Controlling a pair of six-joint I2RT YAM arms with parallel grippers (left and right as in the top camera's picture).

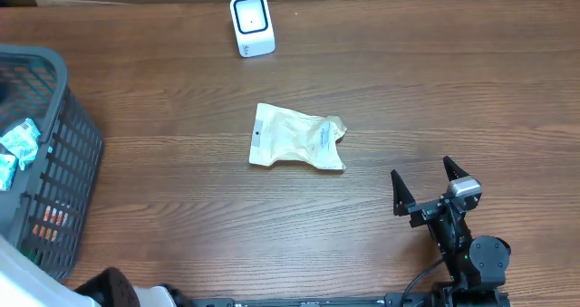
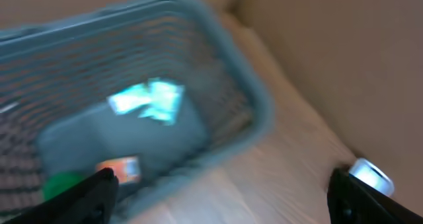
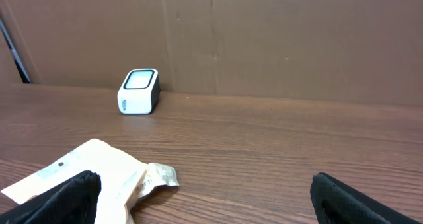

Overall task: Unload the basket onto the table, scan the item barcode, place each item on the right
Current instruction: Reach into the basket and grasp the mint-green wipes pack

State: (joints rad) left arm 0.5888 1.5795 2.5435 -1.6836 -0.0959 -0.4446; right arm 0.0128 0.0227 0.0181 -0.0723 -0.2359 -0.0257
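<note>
Your right tool (image 1: pixel 421 169) sits nearest, at the near right of the desk (image 1: pixel 435 81). Its two dark fingers (image 3: pixel 69 197) stand fully spread. The right wrist view shows bare wood and the pouch's crumpled end beyond the gap. It holds nothing and touches nothing.

The pouch (image 1: pixel 297 138) lies flat near the middle of the desk, to the left of and beyond the right tool, well apart from it. It is pale cream, with a small hole at its left end and a crumpled right end. The print on its face is too small to read.

The scanner (image 1: pixel 251 23) stands at the far edge of the desk, beyond the pouch and slightly to its left, well apart from it. It is white with a dark-rimmed window. In the right wrist view it sits just in front of a brown cardboard wall (image 3: pixel 277 39).

The basket (image 1: pixel 54 144), grey-blue mesh, occupies the left edge of the desk. A teal packet (image 1: pixel 18 144) and an orange item (image 1: pixel 53 218) lie inside it. The left wrist view also shows a green item (image 2: pixel 63 184) at the basket's bottom.

Your left tool (image 2: pixel 221 184) appears in the left wrist view only, and that picture is blurred. The tool faces the basket. Its fingers (image 2: pixel 99 187) are set wide apart, with nothing between them.
</note>
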